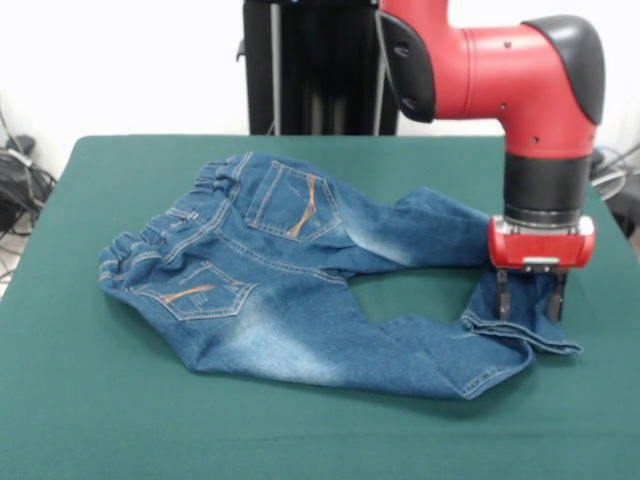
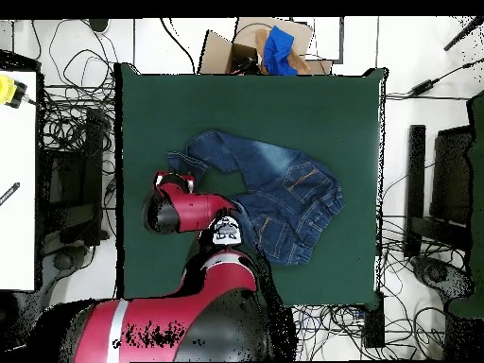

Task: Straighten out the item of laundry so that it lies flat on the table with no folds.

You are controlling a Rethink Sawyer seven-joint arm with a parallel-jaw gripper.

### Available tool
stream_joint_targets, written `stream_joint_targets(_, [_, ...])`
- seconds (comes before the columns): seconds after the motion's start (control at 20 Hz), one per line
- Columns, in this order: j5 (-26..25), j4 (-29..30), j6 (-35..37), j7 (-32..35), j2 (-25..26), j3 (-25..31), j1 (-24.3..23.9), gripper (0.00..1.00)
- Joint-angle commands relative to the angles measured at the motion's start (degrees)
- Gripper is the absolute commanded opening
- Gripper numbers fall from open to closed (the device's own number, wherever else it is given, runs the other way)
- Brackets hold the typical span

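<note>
Green felt table (image 1: 90,420) carries rumpled jeans (image 1: 270,290); cables (image 2: 71,123) clutter surrounding floor.

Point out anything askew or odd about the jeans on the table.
The jeans lie crooked, not flat: the two legs curl toward each other, their cuffs overlapping under the gripper, leaving a patch of green table enclosed between them.

arm (image 1: 500,75): big, round and red, with a black cap on its end
wrist: a black ring above the gripper (image 1: 529,297), then a red block
fingers (image 1: 502,296): two short, dark prongs under the red block
</note>
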Motion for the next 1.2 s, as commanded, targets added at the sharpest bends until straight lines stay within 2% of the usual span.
stream_joint_targets(0.05, [-1.9, -6.9, 3.8, 3.0, 10.4, 3.1, -2.1, 1.0])
stream_joint_targets(1.2, [-1.9, -7.0, 4.9, 4.6, 10.3, 1.7, -1.0, 1.0])
